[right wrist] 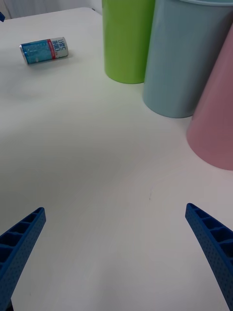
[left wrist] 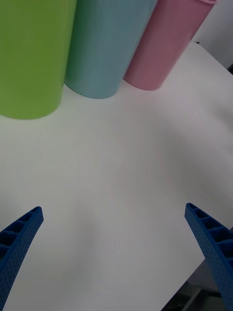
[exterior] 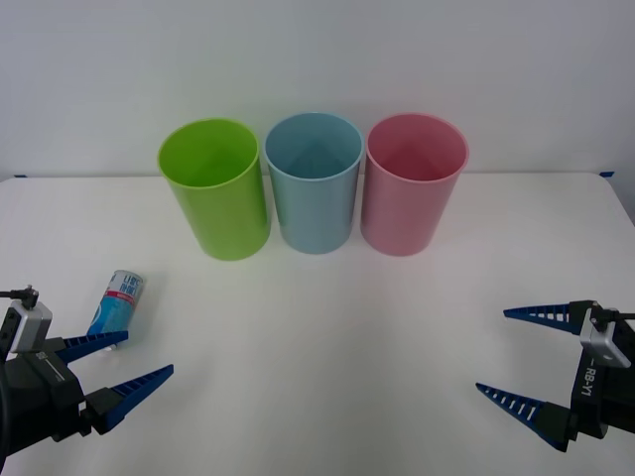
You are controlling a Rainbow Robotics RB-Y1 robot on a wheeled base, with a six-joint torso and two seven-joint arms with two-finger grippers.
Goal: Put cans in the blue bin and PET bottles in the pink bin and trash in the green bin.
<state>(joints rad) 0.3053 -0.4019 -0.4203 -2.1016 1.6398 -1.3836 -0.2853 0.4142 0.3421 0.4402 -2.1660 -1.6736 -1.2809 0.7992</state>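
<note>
The left gripper (exterior: 127, 364) is held wide open and empty at seven o'clock above the white table (exterior: 327, 347); the can (exterior: 116, 302) lies on its side just beyond its fingertips. The right gripper (exterior: 508, 352), equally spread and empty, is seen at four o'clock. At twelve o'clock the green bin (exterior: 214, 188), blue bin (exterior: 314, 181) and pink bin (exterior: 413, 183) are lined up upright.

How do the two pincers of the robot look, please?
The left pincer and the right pincer each have two blue, ribbed, tapered, pointed fingers on a black body with a grey block. Thin black cables run out, and the right body bears white "RB-Y1" lettering.
</note>
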